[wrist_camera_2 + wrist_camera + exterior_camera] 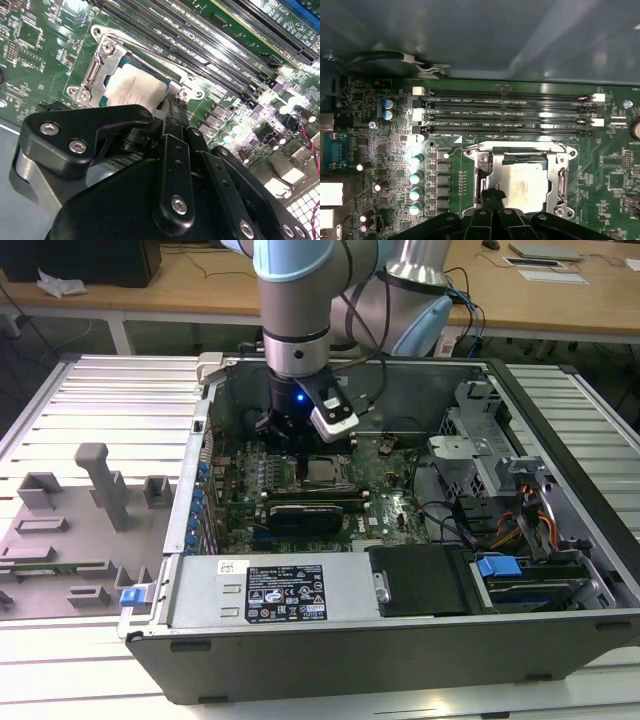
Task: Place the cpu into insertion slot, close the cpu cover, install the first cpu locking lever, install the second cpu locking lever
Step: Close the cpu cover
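Observation:
The cpu lies flat in the insertion slot, its pale silver top showing through the window of the cpu cover. The cover lies down flat around the chip. A thin wire locking lever with a curled end runs along the socket's side nearest the memory slots. My gripper is shut, with its black tips low at one edge of the cover, beside the chip. In the exterior view the gripper hangs over the motherboard just to the left of the socket.
Long black memory slots run beside the socket, and a row of capacitors stands nearby. The open computer case encloses the board, with a power supply in front and a drive cage at the exterior view's right. A grey fixture tray lies outside, left.

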Motion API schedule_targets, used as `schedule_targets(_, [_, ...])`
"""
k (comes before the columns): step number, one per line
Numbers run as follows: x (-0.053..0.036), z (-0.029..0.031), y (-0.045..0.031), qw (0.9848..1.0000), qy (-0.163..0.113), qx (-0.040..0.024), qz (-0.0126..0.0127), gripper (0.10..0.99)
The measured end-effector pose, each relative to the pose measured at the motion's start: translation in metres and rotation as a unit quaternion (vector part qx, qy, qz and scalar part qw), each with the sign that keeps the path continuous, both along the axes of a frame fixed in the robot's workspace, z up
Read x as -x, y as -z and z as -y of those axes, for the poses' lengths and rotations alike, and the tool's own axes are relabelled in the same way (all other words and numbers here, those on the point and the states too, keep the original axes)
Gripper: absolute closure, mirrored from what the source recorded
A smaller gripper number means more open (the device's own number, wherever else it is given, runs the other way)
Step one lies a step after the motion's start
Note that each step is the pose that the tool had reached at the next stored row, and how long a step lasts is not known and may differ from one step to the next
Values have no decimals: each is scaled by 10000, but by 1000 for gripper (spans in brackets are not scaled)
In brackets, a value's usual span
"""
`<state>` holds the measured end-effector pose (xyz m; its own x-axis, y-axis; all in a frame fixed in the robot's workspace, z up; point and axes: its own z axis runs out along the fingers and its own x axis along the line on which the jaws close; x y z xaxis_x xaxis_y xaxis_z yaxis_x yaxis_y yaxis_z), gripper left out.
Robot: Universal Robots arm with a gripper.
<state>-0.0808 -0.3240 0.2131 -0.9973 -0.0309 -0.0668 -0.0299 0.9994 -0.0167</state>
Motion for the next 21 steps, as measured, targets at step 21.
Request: schedule_targets(21, [-40,0,36,9998,-179,-24,0,980])
